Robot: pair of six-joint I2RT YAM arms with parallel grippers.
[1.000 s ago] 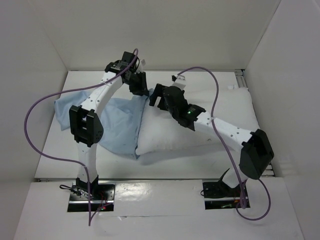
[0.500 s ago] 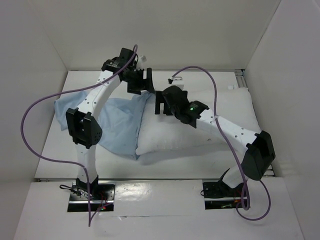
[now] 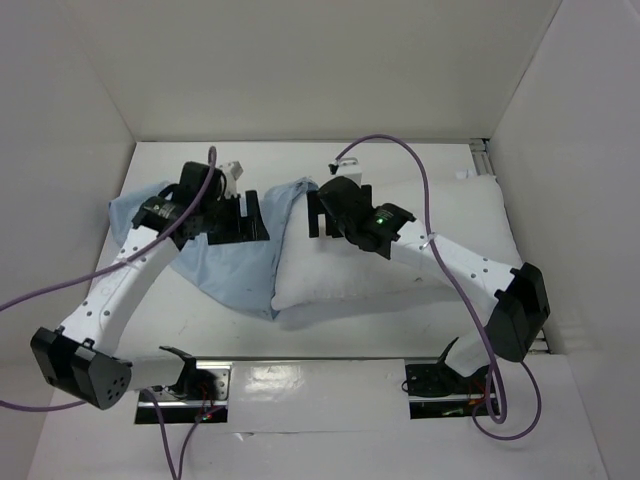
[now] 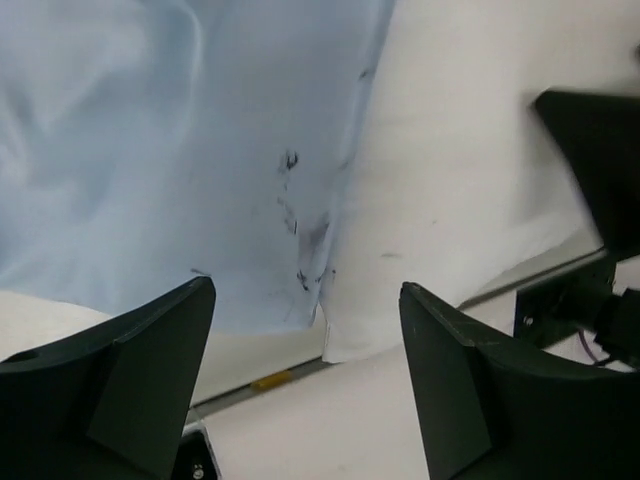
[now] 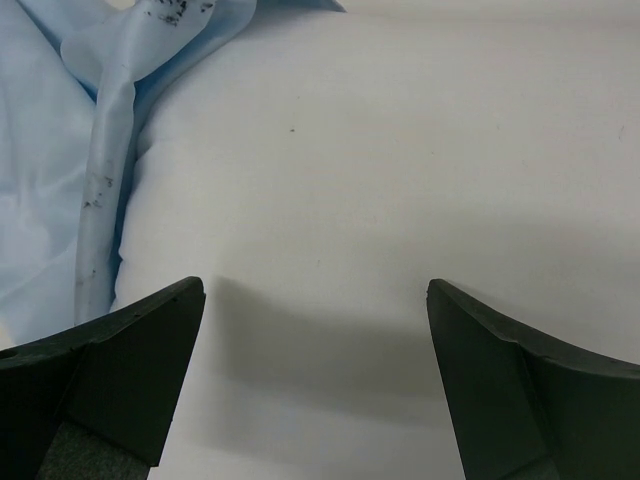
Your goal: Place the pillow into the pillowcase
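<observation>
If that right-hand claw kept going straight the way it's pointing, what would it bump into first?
Most likely the white pillow: the right gripper, jaws open, points straight at its surface, beside the edge of the blue pillowcase. The gap is hard to judge.

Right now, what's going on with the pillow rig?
The robot has a white pillow and a light blue pillowcase on the table. Both tools are open and hold nothing: the left tool hangs over the pillowcase, the right tool over the pillow's left end. The pillowcase lies crumpled left of the pillow, its edge lapping that end. Nearly all of the pillow is bare, so insertion is not done.
</observation>
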